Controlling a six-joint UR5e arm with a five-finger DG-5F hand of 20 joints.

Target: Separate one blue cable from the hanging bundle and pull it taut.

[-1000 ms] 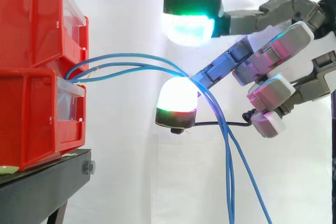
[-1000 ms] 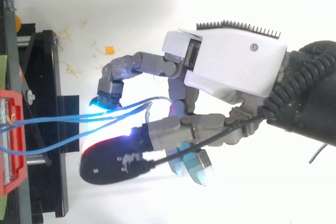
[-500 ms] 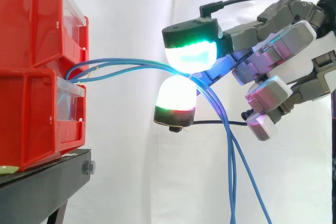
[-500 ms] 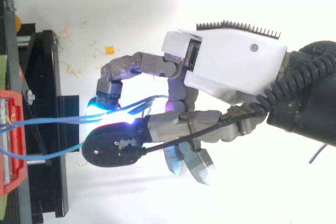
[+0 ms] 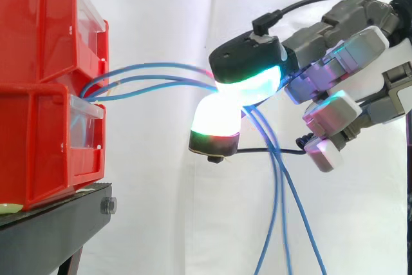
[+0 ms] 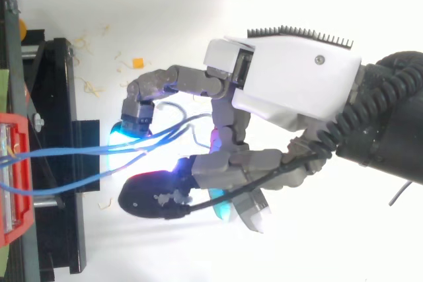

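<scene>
Robot hand (image 6: 291, 80) pinches blue cables (image 5: 161, 65) between glowing pads; red bins (image 5: 38, 94) beyond its fingertips, white curtain (image 5: 161, 217) behind.

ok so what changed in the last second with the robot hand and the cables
The robot hand closed. Its upper fingertip swung down onto the lower fingertip, pinching the blue cables draped between them. The hanging strands below spread, one swinging left. The red bins, the black stand and the cable ends at the bins stayed put.
</scene>
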